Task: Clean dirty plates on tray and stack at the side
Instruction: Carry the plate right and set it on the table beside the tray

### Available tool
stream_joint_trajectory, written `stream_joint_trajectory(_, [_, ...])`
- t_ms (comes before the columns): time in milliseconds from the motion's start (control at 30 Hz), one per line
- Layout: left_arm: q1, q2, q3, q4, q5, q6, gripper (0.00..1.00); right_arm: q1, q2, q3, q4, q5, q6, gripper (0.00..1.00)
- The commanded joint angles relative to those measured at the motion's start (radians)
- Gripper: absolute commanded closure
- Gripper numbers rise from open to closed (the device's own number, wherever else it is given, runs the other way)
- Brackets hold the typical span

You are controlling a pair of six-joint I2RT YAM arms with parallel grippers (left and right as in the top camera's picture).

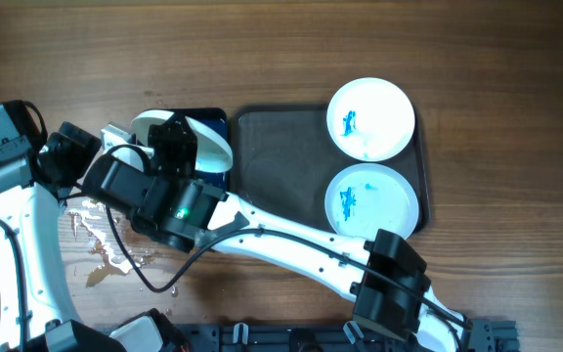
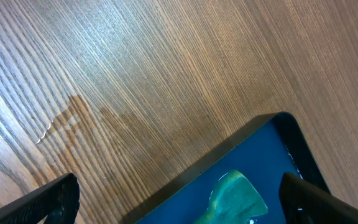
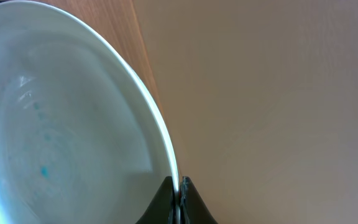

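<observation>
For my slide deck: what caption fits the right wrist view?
Right gripper clamps the rim of a white plate bearing faint blue specks.

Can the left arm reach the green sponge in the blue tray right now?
Probably yes: the left gripper is open with the sponge just ahead and nothing between, though the plate in the right gripper hangs close.

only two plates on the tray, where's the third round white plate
Overhead, the third white plate is tilted over the small deep-blue tray, left of the large dark grey-brown tray, rim pinched by the right gripper.
</observation>
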Motion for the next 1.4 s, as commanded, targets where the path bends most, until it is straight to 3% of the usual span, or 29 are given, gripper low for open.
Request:
stream_joint_trajectory(0, [0.006,0.006,0.000,-0.001,0.008,-0.006,0.00,0.003,0.015,0.018,0.012,0.036,0.009,0.95])
stream_joint_trajectory(67, [0.006,0.006,0.000,-0.001,0.008,-0.006,0.00,0.003,0.015,0.018,0.009,0.066,0.014,0.95])
stream_joint_trajectory(133, [0.006,0.006,0.000,-0.005,0.008,-0.006,0.00,0.006,0.015,0.018,-0.040,0.027,0.143,0.95])
stream_joint_trajectory(267, [0.006,0.006,0.000,-0.004,0.009,-0.006,0.00,-0.038,0.014,0.019,-0.306,-0.264,0.685,0.96])
stream_joint_trajectory(367, [0.006,0.006,0.000,-0.015,0.011,-0.006,0.00,-0.139,0.000,0.022,-0.349,-0.441,0.920,0.96])
stream_joint_trajectory(433, [0.006,0.006,0.000,-0.015,0.064,-0.006,0.00,-0.244,-0.063,0.023,-0.387,-0.521,0.993,0.96])
stream_joint_trajectory(600, [-0.037,0.010,-0.001,-0.016,0.092,-0.006,0.00,-0.537,-0.206,0.023,-0.467,-0.883,1.030,0.96])
stream_joint_trajectory(667, [-0.126,0.027,-0.001,-0.014,0.091,-0.006,0.00,-0.789,-0.229,0.023,-0.564,-1.083,1.054,0.96])
stream_joint_trajectory(833, [-0.268,0.101,-0.001,0.000,0.091,-0.006,0.00,-1.210,-0.228,-0.032,-0.700,-1.110,1.046,0.96])
stream_joint_trajectory(967, [-0.315,0.152,-0.001,0.015,0.091,-0.006,0.00,-1.503,-0.228,-0.126,-0.695,-1.114,1.046,0.96])
stream_joint_trajectory(1067, [-0.314,0.159,-0.001,0.015,0.091,-0.005,0.00,-1.660,-0.228,-0.276,-0.617,-1.114,1.046,0.95])
stream_joint_trajectory(1367, [-0.314,0.159,-0.001,0.011,0.091,0.002,0.00,-1.896,-0.218,-0.632,-0.335,-1.115,1.104,0.96])
